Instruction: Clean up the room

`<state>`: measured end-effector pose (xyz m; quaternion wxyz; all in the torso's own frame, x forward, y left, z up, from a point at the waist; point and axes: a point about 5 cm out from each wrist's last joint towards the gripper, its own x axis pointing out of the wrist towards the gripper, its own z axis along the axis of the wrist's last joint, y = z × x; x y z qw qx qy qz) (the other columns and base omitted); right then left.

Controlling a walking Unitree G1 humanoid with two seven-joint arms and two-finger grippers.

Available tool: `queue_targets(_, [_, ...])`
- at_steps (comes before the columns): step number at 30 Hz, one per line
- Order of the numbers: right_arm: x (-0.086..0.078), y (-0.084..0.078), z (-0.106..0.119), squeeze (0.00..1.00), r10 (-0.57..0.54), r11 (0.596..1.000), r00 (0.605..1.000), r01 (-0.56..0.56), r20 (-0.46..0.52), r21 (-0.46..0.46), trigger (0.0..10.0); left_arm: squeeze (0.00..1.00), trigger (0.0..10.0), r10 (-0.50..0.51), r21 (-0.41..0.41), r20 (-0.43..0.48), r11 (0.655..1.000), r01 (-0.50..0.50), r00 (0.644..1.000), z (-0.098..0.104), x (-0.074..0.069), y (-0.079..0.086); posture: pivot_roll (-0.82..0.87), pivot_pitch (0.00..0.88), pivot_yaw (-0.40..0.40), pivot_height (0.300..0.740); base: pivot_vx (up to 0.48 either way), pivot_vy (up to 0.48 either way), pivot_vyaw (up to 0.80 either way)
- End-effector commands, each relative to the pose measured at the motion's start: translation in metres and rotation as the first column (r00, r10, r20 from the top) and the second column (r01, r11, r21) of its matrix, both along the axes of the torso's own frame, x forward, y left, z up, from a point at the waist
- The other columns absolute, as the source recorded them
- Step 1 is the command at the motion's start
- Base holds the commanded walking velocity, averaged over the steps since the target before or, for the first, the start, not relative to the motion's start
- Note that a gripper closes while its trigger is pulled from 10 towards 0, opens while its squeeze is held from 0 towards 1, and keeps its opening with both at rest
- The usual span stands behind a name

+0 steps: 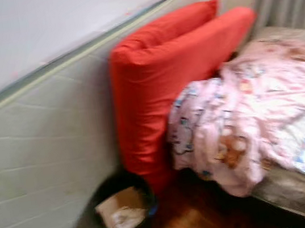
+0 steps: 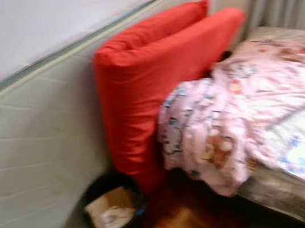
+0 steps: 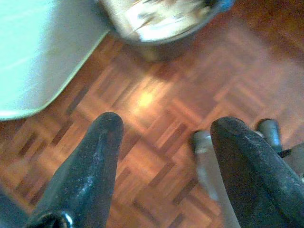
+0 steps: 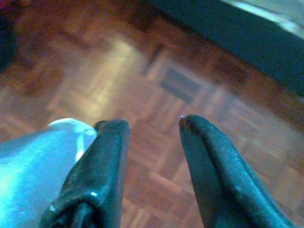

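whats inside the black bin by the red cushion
The bin holds a brown cardboard piece and pale crumpled paper. Anything beneath them is covered, and blur hides detail.

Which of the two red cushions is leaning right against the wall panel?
The back red cushion, the one farther from the pink blanket. The front red cushion stands before it, touching the blanket.

A bed (image 1: 301,189) holds a crumpled pink blanket (image 1: 244,112) beside two red cushions (image 1: 159,78), and a black bin (image 1: 123,207) stands on the wood floor (image 1: 186,223) below the cushions.
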<state>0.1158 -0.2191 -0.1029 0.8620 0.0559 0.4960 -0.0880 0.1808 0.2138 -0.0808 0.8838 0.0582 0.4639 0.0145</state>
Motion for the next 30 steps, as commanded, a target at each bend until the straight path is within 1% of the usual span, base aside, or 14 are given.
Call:
queue_targets(1, [-0.0041, 0.0017, -0.0015, 0.0, -0.006, 1.0, 1.0, 0.006, -0.01, 0.007, 10.0, 0.0, 10.0, -0.016, 0.009, -0.011, 1.0, 0.016, 1.0, -0.0002, 0.0004, -0.0005, -0.1, 0.0, 0.019, 0.734, 0.0, -0.266, 0.0])
queue_targets(14, [-0.0043, 0.002, -0.0017, 0.0, -0.022, 1.0, 1.0, 0.022, -0.009, 0.011, 10.0, 0.0, 10.0, -0.027, 0.013, -0.013, 1.0, 0.027, 1.0, 0.0001, 0.0008, -0.0001, -0.1, 0.0, 0.025, 0.734, 0.0, -0.305, 0.0])
queue_targets(26, [-0.0059, 0.0029, -0.0025, 0.0, -0.008, 1.0, 1.0, 0.008, -0.022, 0.009, 10.0, 0.0, 10.0, -0.036, 0.015, -0.017, 0.999, 0.037, 0.999, -0.0002, -0.0003, 0.0005, -0.11, 0.0, 0.031, 0.734, 0.0, -0.327, -0.73])
queue_targets(30, [-0.0058, 0.0029, -0.0023, 0.0, -0.011, 1.0, 1.0, 0.011, -0.016, 0.006, 10.0, 0.0, 10.0, -0.042, 0.016, -0.019, 0.999, 0.042, 0.999, -0.0004, -0.0007, 0.0006, -0.11, 0.0, 0.032, 0.734, 0.0, -0.326, 0.0])
